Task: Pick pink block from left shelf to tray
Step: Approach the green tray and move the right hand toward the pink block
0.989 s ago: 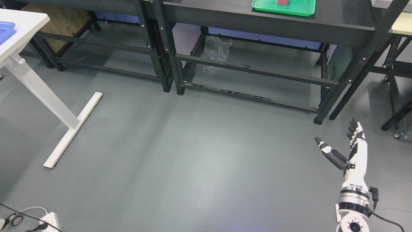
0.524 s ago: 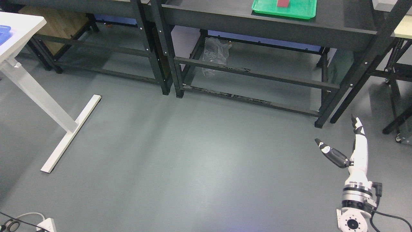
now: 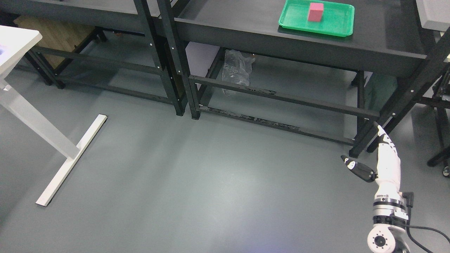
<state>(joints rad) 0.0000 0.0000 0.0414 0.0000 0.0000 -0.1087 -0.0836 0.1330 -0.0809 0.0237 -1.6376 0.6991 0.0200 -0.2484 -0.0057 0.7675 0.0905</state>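
Fingers [image 3: 381, 135]: extended straight and seen edge-on, thumb splayed out to the side; wide, holding nothing.
Right hand [image 3: 385, 160]: low, in front of the shelf's near right leg, well below the shelf deck and well short of the tray. Palm has rolled from nearly edge-on a second ago to show more of the hand's back now.
Left hand: not in view.
Block [image 3: 315, 11]: pink, upright, resting inside the tray, toward its far middle. It is on the shelf deck, well apart from the hand.
Tray [image 3: 337, 24]: green, flat on the deck of the shelf, toward the deck's right half.
Shelf [image 3: 281, 38]: black frame, dark deck; a second black shelf stands touching its left side. A clear plastic bag [image 3: 237, 68] lies on the floor under the shelf.
Worktop [image 3: 14, 44]: white, well left of the shelf; only a corner and its leg show.
Change: the whole picture has shifted down compared with a second ago, so the camera has moved; tray and block now show whole instead of cut by the top edge.
Meaning for the task: the block already lies in a tray, which disagrees with the task wording. Judged stage: approach, no reach begun. The hand must rise above the deck before any grasp.
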